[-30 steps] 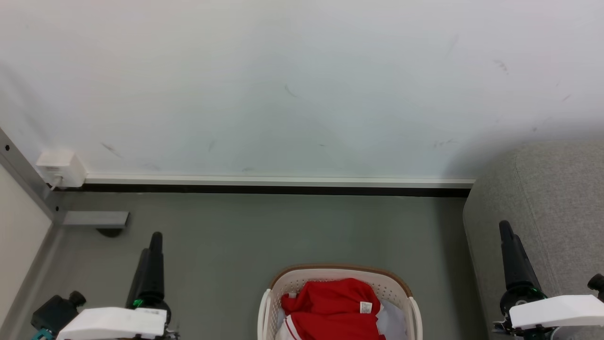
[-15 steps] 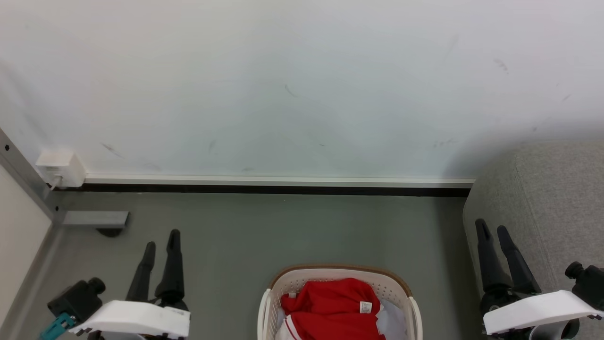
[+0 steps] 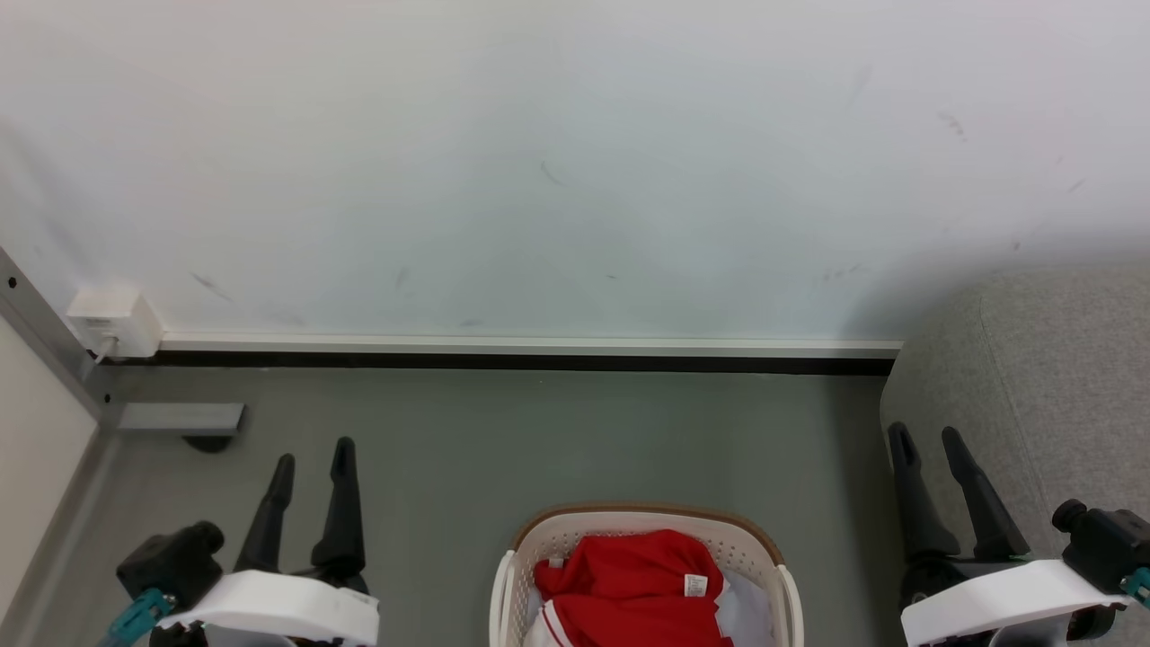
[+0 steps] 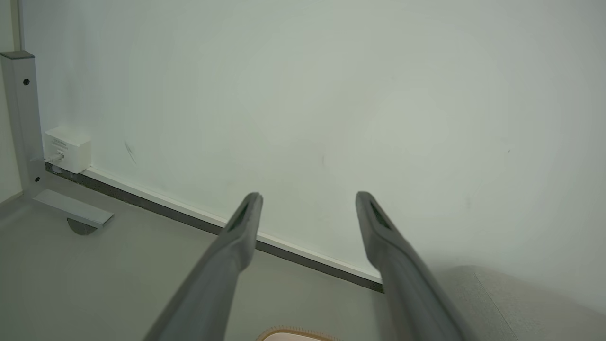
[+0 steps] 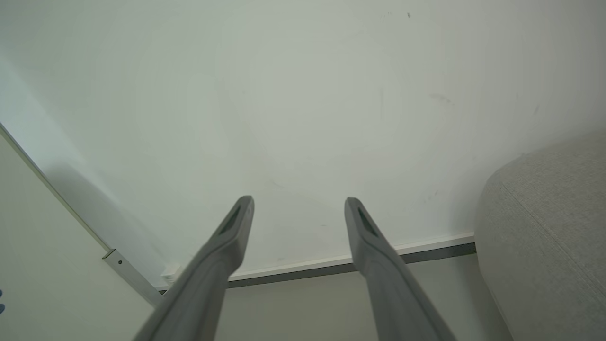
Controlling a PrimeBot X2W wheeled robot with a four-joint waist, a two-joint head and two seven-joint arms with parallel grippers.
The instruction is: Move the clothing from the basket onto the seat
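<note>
The cream-white basket (image 3: 530, 548) with a brown rim stands on the floor at the bottom centre of the head view. Red clothing (image 3: 629, 584) with a white tag lies bunched inside it, over a pale sheet. The grey seat (image 3: 1042, 377) rises at the right; its rounded corner (image 5: 544, 232) also appears beside the right fingers. My left gripper (image 3: 313, 455) stands open to the left of the basket, holding nothing. My right gripper (image 3: 925, 438) is open too, in front of the seat's edge. Both point toward the wall. The basket's rim (image 4: 296, 334) peeks in at the bottom of the left wrist view.
A white wall (image 3: 575, 162) with a dark baseboard runs across the back. At the left stand a metal frame post (image 3: 36, 332), its foot (image 3: 180, 417) and a white wall box (image 3: 112, 321). Grey floor (image 3: 557, 440) spreads between the grippers.
Both wrists have rolled, so each gripper's two fingers now stand apart side by side instead of overlapping. Both arms have shifted slightly inward toward the basket.
</note>
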